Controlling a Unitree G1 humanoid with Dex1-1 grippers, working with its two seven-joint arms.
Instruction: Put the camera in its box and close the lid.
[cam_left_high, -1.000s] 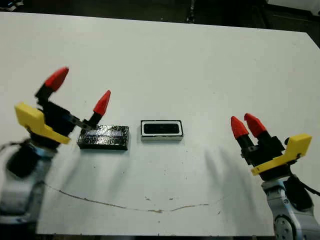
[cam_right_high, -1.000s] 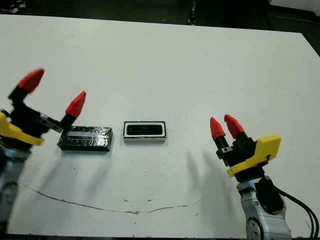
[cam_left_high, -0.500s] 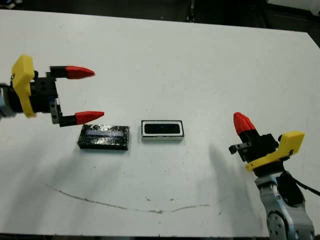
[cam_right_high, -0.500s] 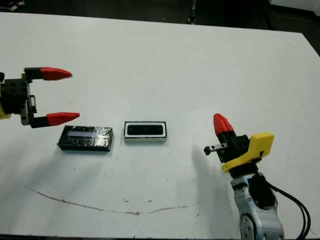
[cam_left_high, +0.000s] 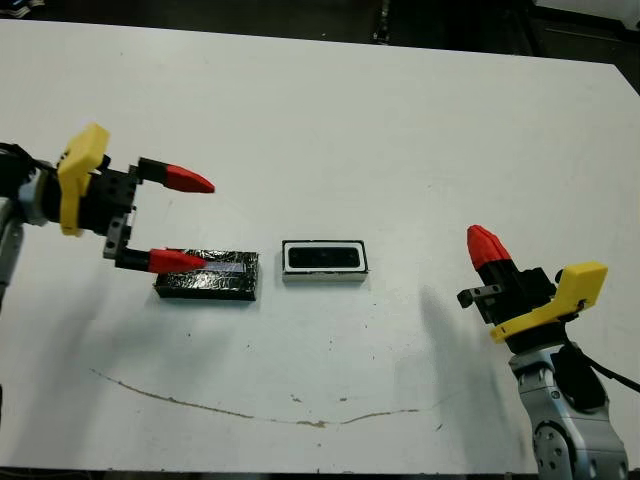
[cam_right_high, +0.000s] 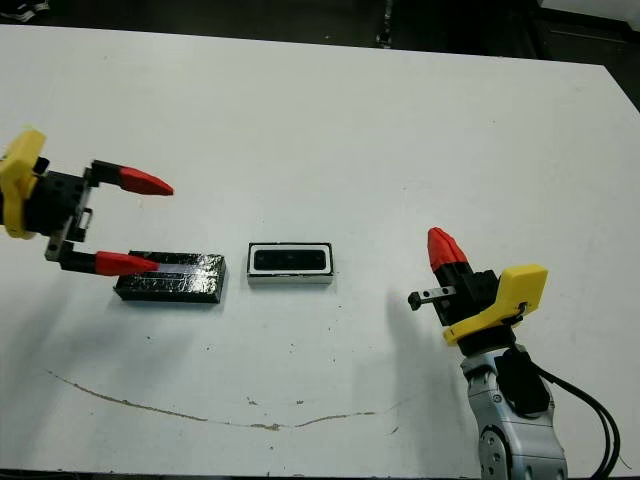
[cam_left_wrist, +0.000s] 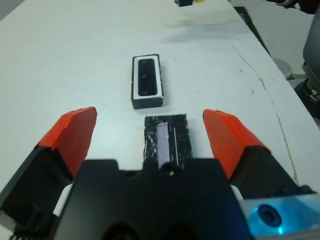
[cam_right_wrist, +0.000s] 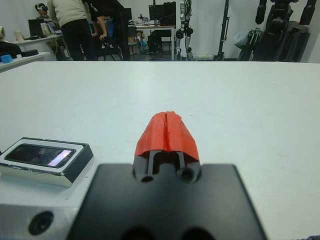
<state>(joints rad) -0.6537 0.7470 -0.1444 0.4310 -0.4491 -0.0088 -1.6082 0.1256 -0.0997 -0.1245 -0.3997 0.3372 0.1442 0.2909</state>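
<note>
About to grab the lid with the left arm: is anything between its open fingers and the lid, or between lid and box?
Nothing visible. The left gripper is open, the lid lies below and ahead of its fingers, and only bare table separates lid from box.

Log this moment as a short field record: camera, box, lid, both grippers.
camera: lying inside the box
box: on the table, uncovered
lid: flat on the table, just left of the box, apart from it
left gripper: open, fingers still in the air above the lid's left end
right gripper: shut, empty, off to the right of the box
</note>
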